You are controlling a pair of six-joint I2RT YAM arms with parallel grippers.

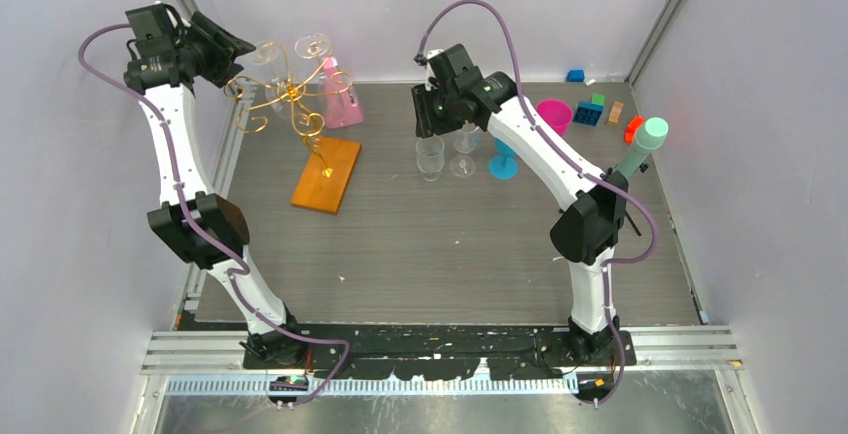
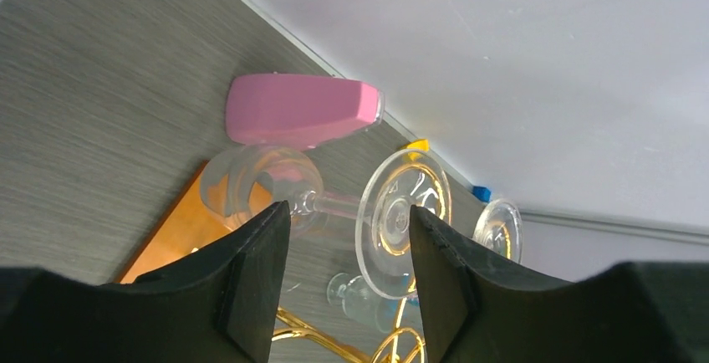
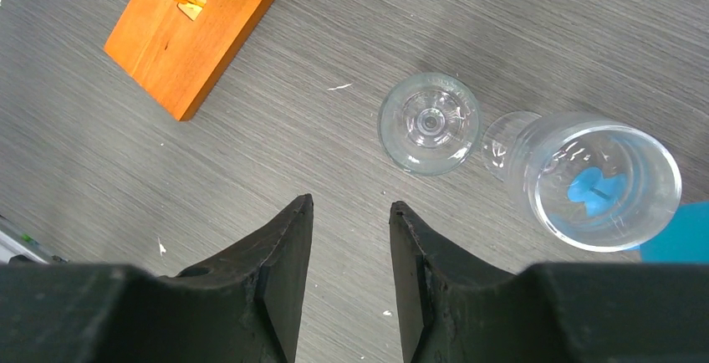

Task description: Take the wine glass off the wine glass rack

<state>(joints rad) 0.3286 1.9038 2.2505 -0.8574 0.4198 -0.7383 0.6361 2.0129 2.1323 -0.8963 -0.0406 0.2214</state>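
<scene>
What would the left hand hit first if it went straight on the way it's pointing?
The wine glass hanging on the rack: its stem lies crosswise just ahead of the left hand, between its fingers, though depth is unclear.

The grey wood-grain table (image 1: 450,244) carries the wine glass rack (image 1: 326,175) on its orange base, a pink flask (image 1: 340,94), two clear glasses (image 1: 430,157), a blue goblet (image 1: 503,164), a magenta cup (image 1: 553,114) and toy blocks (image 1: 590,112).
</scene>
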